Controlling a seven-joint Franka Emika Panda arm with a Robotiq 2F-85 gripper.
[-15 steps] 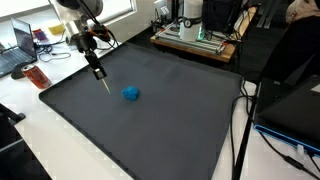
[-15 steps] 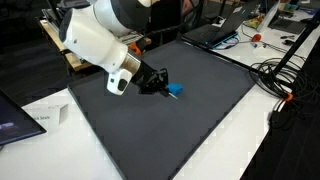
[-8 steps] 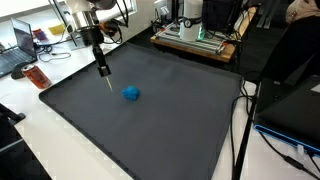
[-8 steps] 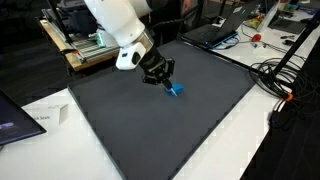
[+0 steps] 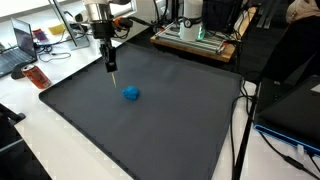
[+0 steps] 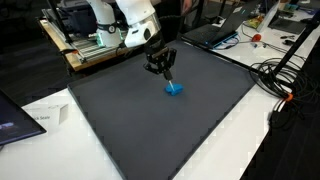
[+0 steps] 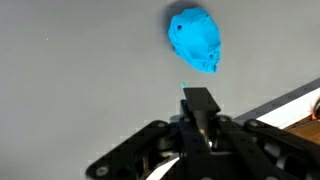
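No writing, label, brand, number or sign can be read in any view. The sheet of paper (image 6: 45, 114) on the white worktop (image 6: 250, 140) in an exterior view carries faint marks too small and blurred to make out. The laptop screen (image 5: 23, 37) is just as unreadable. The blue lump (image 7: 195, 40) in the wrist view bears no print.

Bright, even room light sits on the dark mat (image 5: 150, 120), and daylight blows out white at the window (image 5: 30, 12) beyond its far corner. Shadows on the mat are faint. In the wrist view, the gripper (image 7: 199, 102) looks soft and slightly blurred.
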